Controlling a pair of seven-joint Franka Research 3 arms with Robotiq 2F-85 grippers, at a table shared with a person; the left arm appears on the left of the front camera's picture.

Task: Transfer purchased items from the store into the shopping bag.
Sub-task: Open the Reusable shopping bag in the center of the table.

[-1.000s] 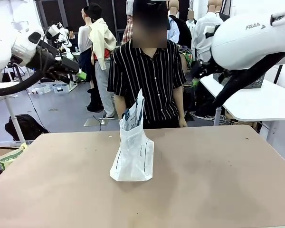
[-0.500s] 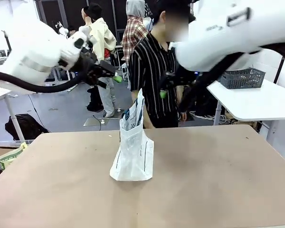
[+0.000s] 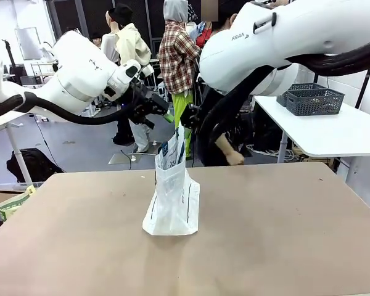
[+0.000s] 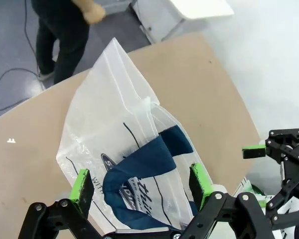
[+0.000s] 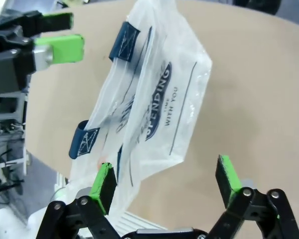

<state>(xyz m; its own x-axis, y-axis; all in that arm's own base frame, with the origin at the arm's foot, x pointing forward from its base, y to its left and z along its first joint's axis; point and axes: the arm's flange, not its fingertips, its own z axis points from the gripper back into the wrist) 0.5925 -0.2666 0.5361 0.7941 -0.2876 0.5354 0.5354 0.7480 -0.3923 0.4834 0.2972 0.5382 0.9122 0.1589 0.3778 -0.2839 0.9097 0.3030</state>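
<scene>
The shopping bag (image 3: 172, 197) stands upright mid-table, whitish plastic with dark print and blue handles. Both arms reach in above its mouth. My left gripper (image 3: 166, 114) hangs open just over the bag's top, and in the left wrist view its green pads (image 4: 82, 185) straddle the bag (image 4: 124, 149) from above. My right gripper (image 3: 190, 118) is open too, close beside the left one; its wrist view looks down at the bag (image 5: 154, 104) between spread fingers. The store, a dark lattice basket (image 3: 309, 98), sits on a white side table far right. The purchased items are out of view.
A person stands behind the far edge, one hand (image 3: 234, 158) near the tabletop. The white side table (image 3: 333, 132) is off to the right. A yellowish-green packet (image 3: 12, 203) lies beyond the table's left edge. Bare brown tabletop (image 3: 283, 234) surrounds the bag.
Both arms have swung in from the sides to just above the bag, jaws staying open. The person has shifted right, partly hidden behind the right arm.
</scene>
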